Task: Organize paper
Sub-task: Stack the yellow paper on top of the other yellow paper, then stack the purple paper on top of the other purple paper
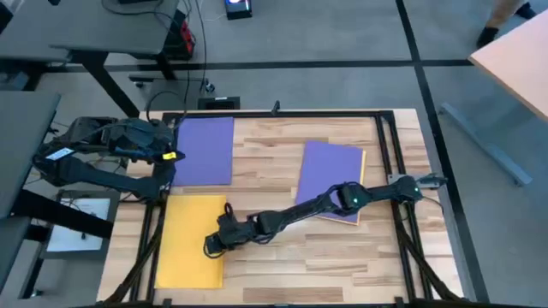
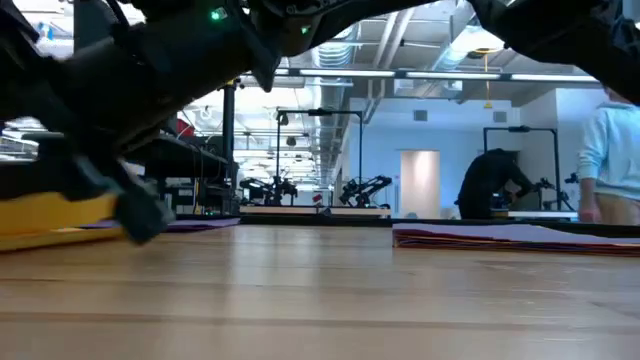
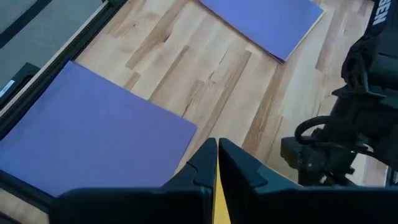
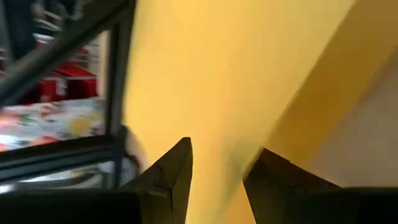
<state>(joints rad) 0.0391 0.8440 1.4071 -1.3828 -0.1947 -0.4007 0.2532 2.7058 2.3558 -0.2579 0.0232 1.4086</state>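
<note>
On the high view, going left to right: the left end effector (image 1: 171, 156) sits at the bench's (image 1: 274, 257) 9 o'clock edge, just beside the left edge of the purple sheet (image 1: 205, 150) that lies at about 10 o'clock. In its own wrist view the two fingers (image 3: 205, 165) are pressed together with nothing between them, so it is closed and empty, and I judge this arm to be waiting.

Below that purple sheet, at about 7 o'clock, lies the yellow sheet (image 1: 193, 239), its long axis running 12 to 6. The right end effector (image 1: 214, 245) is over this sheet's right edge, reached across from the arm's base at 3 o'clock. Its wrist view shows the fingers (image 4: 171, 177) parted, with yellow paper (image 4: 217, 74) filling the gap and beyond; I cannot tell whether either finger touches the sheet. So it is open, gripping nothing I can confirm.

The relation that matters: the yellow sheet lies directly under and to 9 o'clock of the right end effector, and that arm is the nearer one to it.

Further right, at about 2 o'clock, a second stack (image 1: 330, 180) topped with purple lies slightly askew, with yellow and pinkish edges showing; the right arm crosses above it.
</note>
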